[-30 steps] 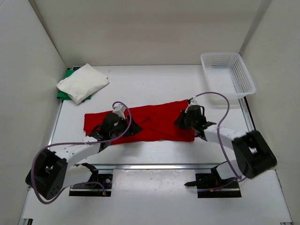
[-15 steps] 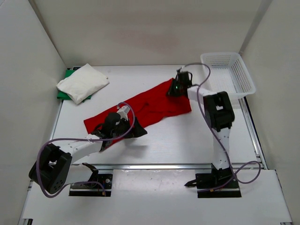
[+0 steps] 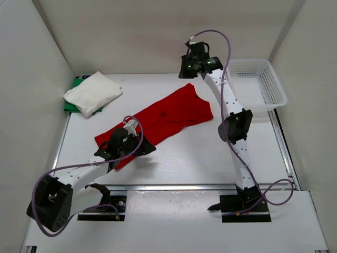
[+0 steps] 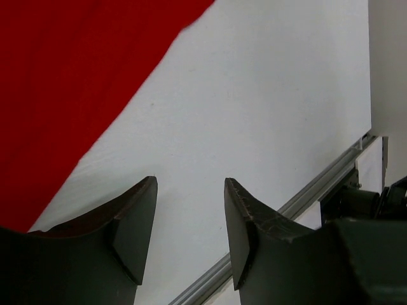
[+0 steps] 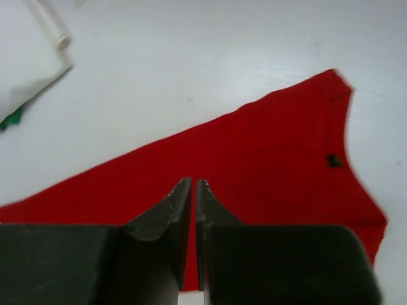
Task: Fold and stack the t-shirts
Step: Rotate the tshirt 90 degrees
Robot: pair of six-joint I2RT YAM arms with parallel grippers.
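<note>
Top external view: white surface, with the red t-shirt spread on it in a slanting band from 8 o'clock to 1 o'clock across the middle. Mesh basket at 2 o'clock. White t-shirt folded at 10 o'clock, lying on the green t-shirt, of which only edges show. Left pincer at 7 o'clock by the red shirt's near edge, released, nothing between its fingers. Right pincer raised at 12 o'clock above the far end, all but clenched, empty.

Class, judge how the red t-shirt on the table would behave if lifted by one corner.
Probably floppy: the red t-shirt lies flat with creases and uneven edges, so it would likely drape. It looks thin, so it is likely light. Pushed, it would probably bunch rather than slide.
</note>
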